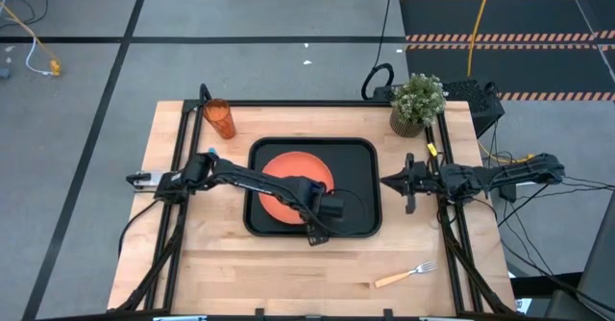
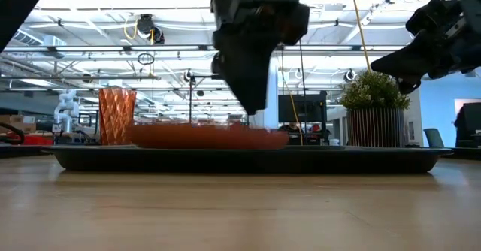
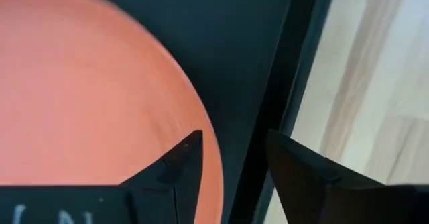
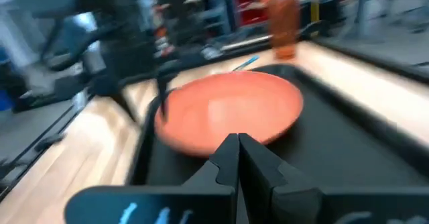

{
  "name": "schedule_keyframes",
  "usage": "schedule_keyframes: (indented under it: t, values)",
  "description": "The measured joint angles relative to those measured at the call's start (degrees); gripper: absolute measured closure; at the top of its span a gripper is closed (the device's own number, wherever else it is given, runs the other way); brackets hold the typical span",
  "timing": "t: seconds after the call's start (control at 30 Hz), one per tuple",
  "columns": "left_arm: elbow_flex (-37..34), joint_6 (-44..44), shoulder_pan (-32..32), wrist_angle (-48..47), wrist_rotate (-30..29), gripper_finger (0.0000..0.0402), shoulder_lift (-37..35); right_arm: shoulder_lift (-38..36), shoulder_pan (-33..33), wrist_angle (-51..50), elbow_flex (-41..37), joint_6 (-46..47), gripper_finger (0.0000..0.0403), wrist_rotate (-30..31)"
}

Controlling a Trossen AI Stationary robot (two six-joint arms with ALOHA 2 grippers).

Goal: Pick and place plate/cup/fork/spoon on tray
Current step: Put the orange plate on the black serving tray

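The orange plate lies flat in the black tray at the table's middle. My left gripper points down over the plate's near edge, open, one finger over the plate and the other over the tray's near rim. My right gripper hangs shut just right of the tray, holding nothing. The ribbed orange cup stands upright on the table at the far left. The tan-handled fork lies on the table near the front right. A slim blue utensil, the spoon, shows beyond the plate in the right wrist view. My left gripper comes from above at the plate's near edge, with one fingertip standing over that edge. That fingertip does not touch the plate. The plate rests flat on the tray floor.
A potted green plant stands at the table's far right corner. Black rails run along both sides of the table top. Bare wood lies between the tray's near rim and the front edge.
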Motion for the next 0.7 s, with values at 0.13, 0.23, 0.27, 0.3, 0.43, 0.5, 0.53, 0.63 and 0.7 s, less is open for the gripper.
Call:
schedule_keyframes:
  t: [0.13,0.23,0.27,0.3,0.43,0.5,0.53,0.63,0.7]
  values:
    - [0.0,3.7,0.0,10.7,-1.4,0.0230,-0.5,0.0,0.0,1.3,0.0,-0.5,0.0400,7.2]
    - [0.0,3.8,0.0,20.0,1.0,0.0230,-0.1,0.5,0.0,1.6,0.0,-1.0,0.0389,7.4]
    - [0.1,4.8,0.0,23.1,2.6,0.0230,0.2,0.7,0.0,1.6,0.0,-1.0,0.0384,7.3]
    - [0.1,6.7,0.0,25.6,3.8,0.0230,0.5,1.0,0.0,1.6,0.0,-1.1,0.0379,6.7]
    - [0.0,10.3,0.3,36.5,3.7,0.0229,1.5,2.0,0.0,1.6,0.0,-3.0,0.0359,4.0]
    - [0.0,10.9,0.5,42.8,1.2,0.0229,1.5,2.3,0.0,1.7,0.0,-5.5,0.0352,2.8]
    - [0.0,11.4,0.5,46.0,-0.2,0.0229,1.4,2.4,0.0,1.7,0.0,-6.7,0.0349,2.7]
    - [0.0,14.5,0.6,53.4,-3.9,0.0229,0.5,2.4,0.0,2.6,0.0,-7.3,0.0345,2.8]
    - [0.0,17.4,0.3,57.4,-6.5,0.0229,-1.0,2.5,0.0,3.1,0.0,-4.2,0.0344,2.8]
